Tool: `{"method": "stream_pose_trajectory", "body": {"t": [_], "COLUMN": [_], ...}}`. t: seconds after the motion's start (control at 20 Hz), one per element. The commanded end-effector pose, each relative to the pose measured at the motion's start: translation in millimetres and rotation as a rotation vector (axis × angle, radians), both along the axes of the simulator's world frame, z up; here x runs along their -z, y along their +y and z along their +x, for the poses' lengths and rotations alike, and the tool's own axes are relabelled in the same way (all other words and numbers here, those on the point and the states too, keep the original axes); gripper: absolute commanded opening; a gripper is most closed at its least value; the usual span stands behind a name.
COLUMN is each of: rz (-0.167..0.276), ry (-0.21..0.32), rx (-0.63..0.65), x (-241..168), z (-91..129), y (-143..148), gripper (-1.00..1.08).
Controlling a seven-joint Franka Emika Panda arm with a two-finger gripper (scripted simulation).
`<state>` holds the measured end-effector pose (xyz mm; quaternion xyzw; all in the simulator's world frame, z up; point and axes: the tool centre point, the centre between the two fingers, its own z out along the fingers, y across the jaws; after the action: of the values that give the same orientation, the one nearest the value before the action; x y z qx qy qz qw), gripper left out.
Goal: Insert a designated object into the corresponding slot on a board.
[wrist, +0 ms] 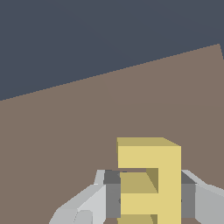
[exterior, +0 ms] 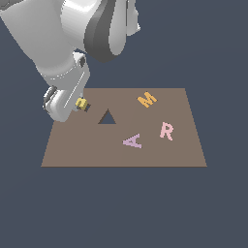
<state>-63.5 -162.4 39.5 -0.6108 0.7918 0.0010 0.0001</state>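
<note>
The pale-yellow E block [wrist: 153,181] sits between my gripper's fingers [wrist: 111,194] in the wrist view, over the brown board [wrist: 109,122]. In the exterior view the block [exterior: 82,103] shows as a small yellow piece at the tip of my gripper [exterior: 81,104], at the board's [exterior: 87,152] left rear part, left of the dark triangular cutout [exterior: 107,117]. The gripper is shut on the block. I cannot tell whether the block touches the board. The E-shaped slot is hidden, not seen in either view.
An orange M [exterior: 147,100] lies at the board's rear, a pink R [exterior: 166,131] at the exterior view's right, a lilac A [exterior: 132,141] near the middle. The arm's white body [exterior: 58,53] covers the board's left rear corner. Dark floor surrounds the board.
</note>
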Motion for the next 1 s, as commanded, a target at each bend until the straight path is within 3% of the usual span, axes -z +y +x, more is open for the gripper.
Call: {"method": "stream_pose_trajectory", "body": {"t": [0.0, 0.9, 0.95], "rz": [0.000, 0.001, 0.001], "ry": [0.000, -0.001, -0.001], "rx": [0.042, 0.106, 0.106], "x": [-0.3, 9.6, 9.6], "z": [-1.0, -1.8, -1.8], "y": [2.8, 7.9, 7.9], "gripper": [-1.00, -1.00, 1.00]}}
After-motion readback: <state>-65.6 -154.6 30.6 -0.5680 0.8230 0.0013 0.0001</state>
